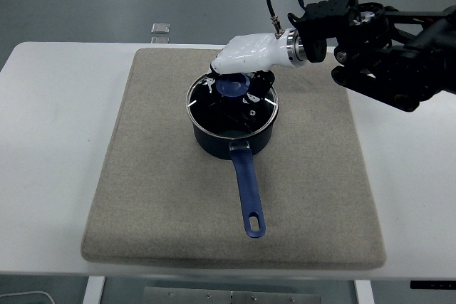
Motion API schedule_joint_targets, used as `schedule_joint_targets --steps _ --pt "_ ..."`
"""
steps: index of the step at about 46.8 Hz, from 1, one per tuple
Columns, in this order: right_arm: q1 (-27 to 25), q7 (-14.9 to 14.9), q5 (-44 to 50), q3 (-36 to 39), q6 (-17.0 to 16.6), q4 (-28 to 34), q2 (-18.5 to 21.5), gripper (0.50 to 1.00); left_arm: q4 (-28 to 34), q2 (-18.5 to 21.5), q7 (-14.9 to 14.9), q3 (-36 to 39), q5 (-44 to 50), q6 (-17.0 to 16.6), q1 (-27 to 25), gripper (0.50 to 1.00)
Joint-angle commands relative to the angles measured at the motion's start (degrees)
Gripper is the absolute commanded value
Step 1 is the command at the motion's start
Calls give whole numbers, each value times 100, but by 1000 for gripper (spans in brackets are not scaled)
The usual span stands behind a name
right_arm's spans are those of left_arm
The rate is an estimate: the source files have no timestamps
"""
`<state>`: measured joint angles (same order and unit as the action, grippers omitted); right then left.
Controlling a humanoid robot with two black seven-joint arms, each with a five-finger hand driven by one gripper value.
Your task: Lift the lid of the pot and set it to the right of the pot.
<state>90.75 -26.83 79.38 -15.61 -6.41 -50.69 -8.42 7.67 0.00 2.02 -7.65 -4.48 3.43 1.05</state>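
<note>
A gray mat (142, 176) is lying on the white table (43, 140). In the middle, the blue pot (231, 137) is sitting with its glass lid (231, 108) on. The lid looks hard, slick and breakable. The right hand (242, 69) is curling around the blue knob (231, 87), the best place to hold.

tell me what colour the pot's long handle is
Blue, clearest in the head view: the handle points toward the table's near edge.
</note>
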Motion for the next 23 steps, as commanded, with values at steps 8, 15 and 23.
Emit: schedule_joint_targets --steps 8,15,23 --pt "92 -7 -19 14 -1 76 -2 500 -2 0 0 0 0 0 0 1000" --pt "119 -7 -54 40 -18 103 -11 500 -3 0 0 0 0 0 0 1000" --pt "127 2 -72 67 -18 235 -11 500 -3 0 0 0 0 0 0 1000"
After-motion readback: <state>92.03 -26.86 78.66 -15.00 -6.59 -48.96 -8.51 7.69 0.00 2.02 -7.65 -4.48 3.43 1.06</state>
